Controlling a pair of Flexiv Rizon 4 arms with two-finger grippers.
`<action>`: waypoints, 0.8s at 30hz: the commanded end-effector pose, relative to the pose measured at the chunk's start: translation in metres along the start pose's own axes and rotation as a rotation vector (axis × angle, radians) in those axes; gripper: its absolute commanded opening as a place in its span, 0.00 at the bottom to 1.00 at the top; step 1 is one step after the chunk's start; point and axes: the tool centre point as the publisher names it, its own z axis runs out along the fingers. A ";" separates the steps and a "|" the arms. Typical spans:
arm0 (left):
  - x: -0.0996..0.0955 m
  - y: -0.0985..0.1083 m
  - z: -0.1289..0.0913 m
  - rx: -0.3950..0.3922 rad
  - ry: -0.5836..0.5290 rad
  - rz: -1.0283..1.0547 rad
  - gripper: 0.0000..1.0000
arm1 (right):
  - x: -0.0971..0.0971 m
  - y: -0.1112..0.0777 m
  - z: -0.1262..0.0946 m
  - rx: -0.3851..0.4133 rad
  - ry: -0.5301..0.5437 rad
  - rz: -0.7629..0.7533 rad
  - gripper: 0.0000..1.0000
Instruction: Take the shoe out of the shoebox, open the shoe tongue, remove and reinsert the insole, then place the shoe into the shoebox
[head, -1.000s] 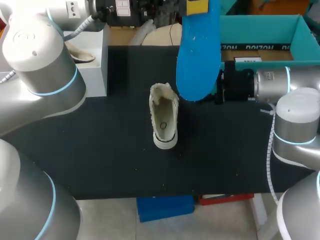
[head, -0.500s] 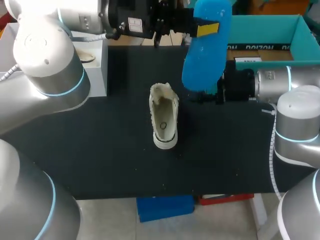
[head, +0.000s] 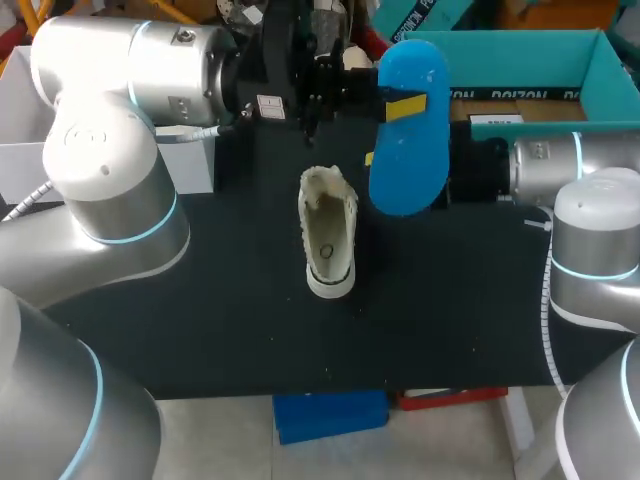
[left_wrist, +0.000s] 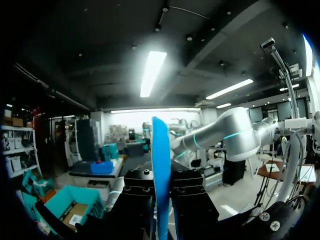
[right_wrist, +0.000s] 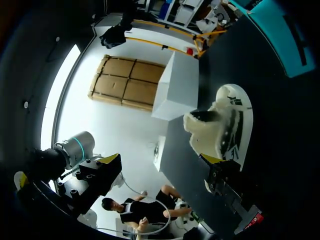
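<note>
**Head view:** The cream fleece-lined shoe (head: 328, 232) stands on the black table (head: 200, 320) at frame centre, outside the teal cardboard shoebox (head: 520, 55) at upper right. The left gripper (head: 398, 106) holds the blue foam insole (head: 408, 170) aloft, just right of the shoe.

**Left wrist view:** The left gripper (left_wrist: 161, 197) has its fingers clamped on the insole (left_wrist: 160, 160), seen edge-on.

**Right wrist view:** The right gripper (right_wrist: 160, 162) has its fingers spread and empty, with the shoe (right_wrist: 220, 125) ahead of it.

**Status:** Unboxing and insole removal appear complete. Reinsertion and boxing are outstanding.

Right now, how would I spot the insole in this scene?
Find the black table with the cream shoe at its middle. Next to the shoe, the left gripper holds a flat insole in the air. It is the only bright blue, foot-shaped piece.
</note>
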 end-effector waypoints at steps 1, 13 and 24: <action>0.002 0.001 0.001 -0.002 -0.005 0.001 0.00 | 0.000 0.000 0.001 -0.003 0.000 0.000 1.00; 0.009 0.006 0.001 0.015 0.007 0.056 0.00 | 0.000 0.000 0.001 -0.003 0.000 0.000 1.00; 0.047 0.069 -0.029 0.157 0.001 0.317 0.00 | 0.000 0.000 0.001 -0.003 0.000 0.000 1.00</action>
